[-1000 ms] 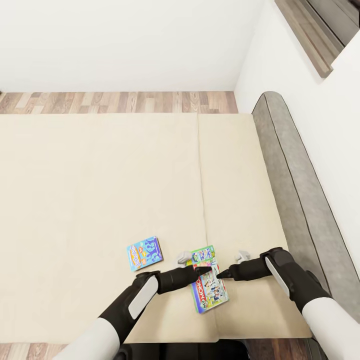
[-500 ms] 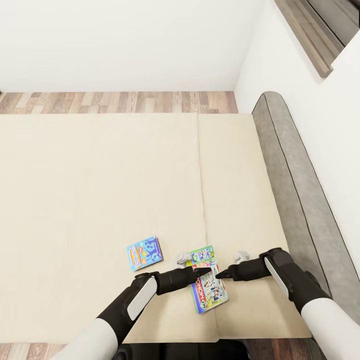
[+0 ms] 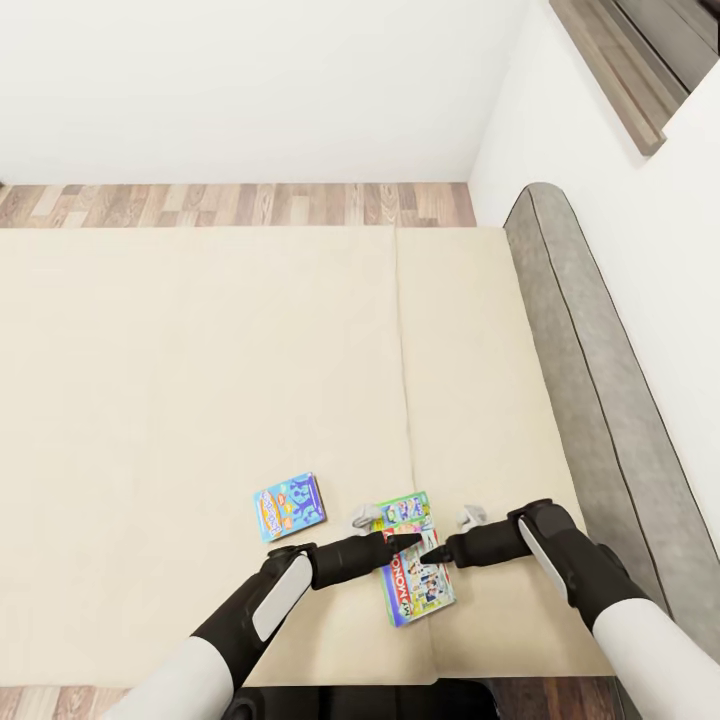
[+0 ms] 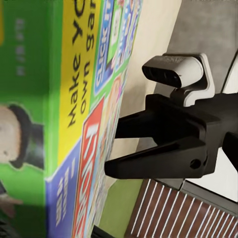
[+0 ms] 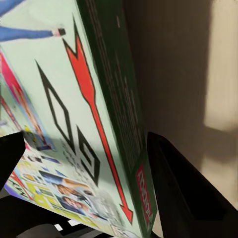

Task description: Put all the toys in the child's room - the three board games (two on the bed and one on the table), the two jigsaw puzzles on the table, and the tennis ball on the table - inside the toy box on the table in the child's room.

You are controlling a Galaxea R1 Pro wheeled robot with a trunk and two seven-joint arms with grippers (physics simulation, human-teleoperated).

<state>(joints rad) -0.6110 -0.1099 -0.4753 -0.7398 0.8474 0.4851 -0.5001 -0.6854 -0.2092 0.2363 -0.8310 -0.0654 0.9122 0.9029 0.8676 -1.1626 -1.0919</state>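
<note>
At the bed's near edge: both grippers meet over one game.
Right gripper (image 3: 432,552): fingers spread on either side of the white-green game's (image 3: 415,560) edge in the right wrist view, one dark finger (image 5: 186,191) beside the box's green side, the other (image 5: 11,153) over its printed face (whether they press on it, I cannot tell).
Left gripper (image 3: 408,541): at the same box from the opposite side; open or closed, and whether it holds the box, cannot be told.
Left wrist view: the game (image 4: 74,114) seen close, with the right gripper (image 4: 111,151) just beyond its edge, its two black fingers apart.
White-green game: up off the mattress, between the two arms, close to the seam.
Blue game (image 3: 290,506): flat on the mattress, beside the left arm, apart from the other box.
Count: two games, one on the bed (image 3: 200,380) and one up off it, two grippers.
Around: dark grey headboard (image 3: 590,370) along the bed's right side, white wall (image 3: 250,80) behind, a strip of wood floor (image 3: 240,203) between wall and bed.
</note>
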